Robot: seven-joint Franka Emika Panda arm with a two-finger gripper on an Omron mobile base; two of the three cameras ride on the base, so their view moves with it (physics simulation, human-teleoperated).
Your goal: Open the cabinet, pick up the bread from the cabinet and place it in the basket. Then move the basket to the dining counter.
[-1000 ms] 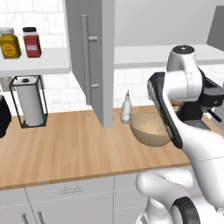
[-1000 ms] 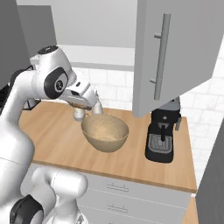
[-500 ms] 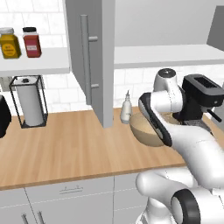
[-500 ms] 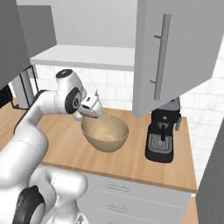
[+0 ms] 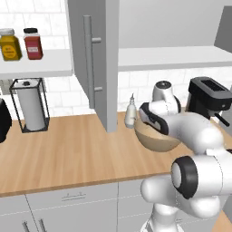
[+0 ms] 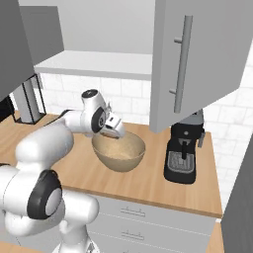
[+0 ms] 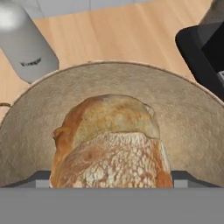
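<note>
My gripper (image 7: 113, 177) is shut on the bread (image 7: 109, 144), a golden-brown crusty bun that sits between the two fingertips just above the inside of the basket (image 7: 183, 113). The tan woven basket (image 5: 158, 140) (image 6: 118, 153) stands on the wood worktop. My hand (image 6: 111, 126) dips over its far left rim. Above the worktop the cabinet door (image 5: 97, 59) (image 6: 197, 64) stands swung open, showing the white shelf (image 5: 172, 56). The dining counter is out of view.
A black coffee machine (image 5: 210, 99) (image 6: 185, 148) stands close to the right of the basket. A small pale bottle (image 5: 131, 113) (image 7: 24, 48) stands just behind its left rim. Further left are a paper towel holder (image 5: 29, 106) and two jars (image 5: 20, 44) on a shelf.
The arm has swung down and forward, carrying the bread from above the worktop to low over the basket.
</note>
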